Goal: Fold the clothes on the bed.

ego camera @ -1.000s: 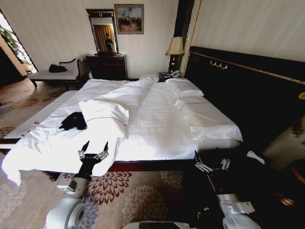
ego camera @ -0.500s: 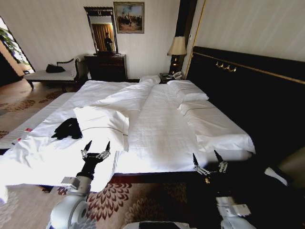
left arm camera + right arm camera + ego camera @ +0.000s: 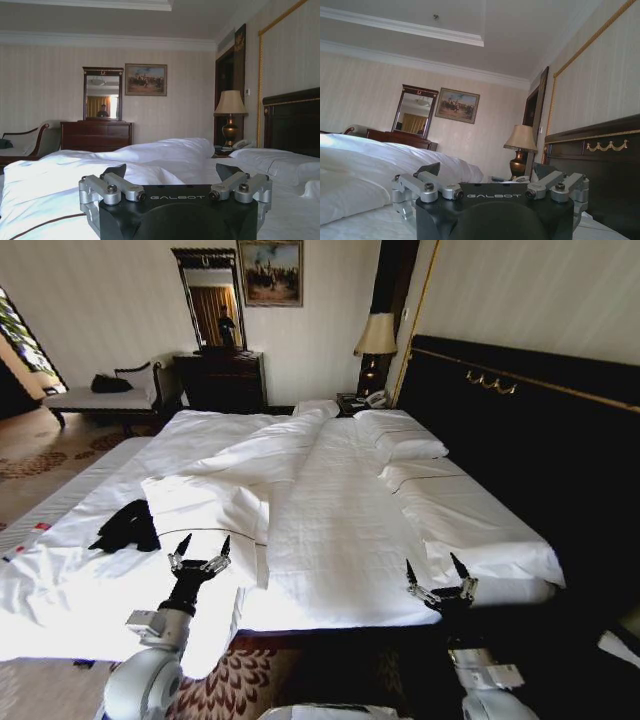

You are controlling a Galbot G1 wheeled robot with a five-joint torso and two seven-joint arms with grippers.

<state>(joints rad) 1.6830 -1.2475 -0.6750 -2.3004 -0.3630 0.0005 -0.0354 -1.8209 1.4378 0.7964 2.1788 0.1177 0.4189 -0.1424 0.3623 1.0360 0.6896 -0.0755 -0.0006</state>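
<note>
The clothes (image 3: 127, 527) lie as a crumpled black heap on the left part of the bed (image 3: 330, 530), which has a rumpled white duvet and a dark headboard. My left gripper (image 3: 203, 545) is open, held over the near edge of the bed, to the right of the clothes and apart from them. My right gripper (image 3: 437, 573) is open too, over the near right edge of the bed. The left wrist view has the left gripper (image 3: 172, 172) spread with nothing between its fingers, and the right gripper (image 3: 487, 170) shows the same in the right wrist view.
White pillows (image 3: 400, 430) lie near the headboard. A lamp (image 3: 376, 340) and telephone stand on the nightstand. A dark dresser (image 3: 222, 380) with a mirror and a chaise (image 3: 95, 395) are along the far wall. Patterned carpet (image 3: 235, 670) shows below the bed's edge.
The whole view has shifted closer to the bed, so the camera has moved forward. Both grippers stay open and now sit over the bed's near edge.
</note>
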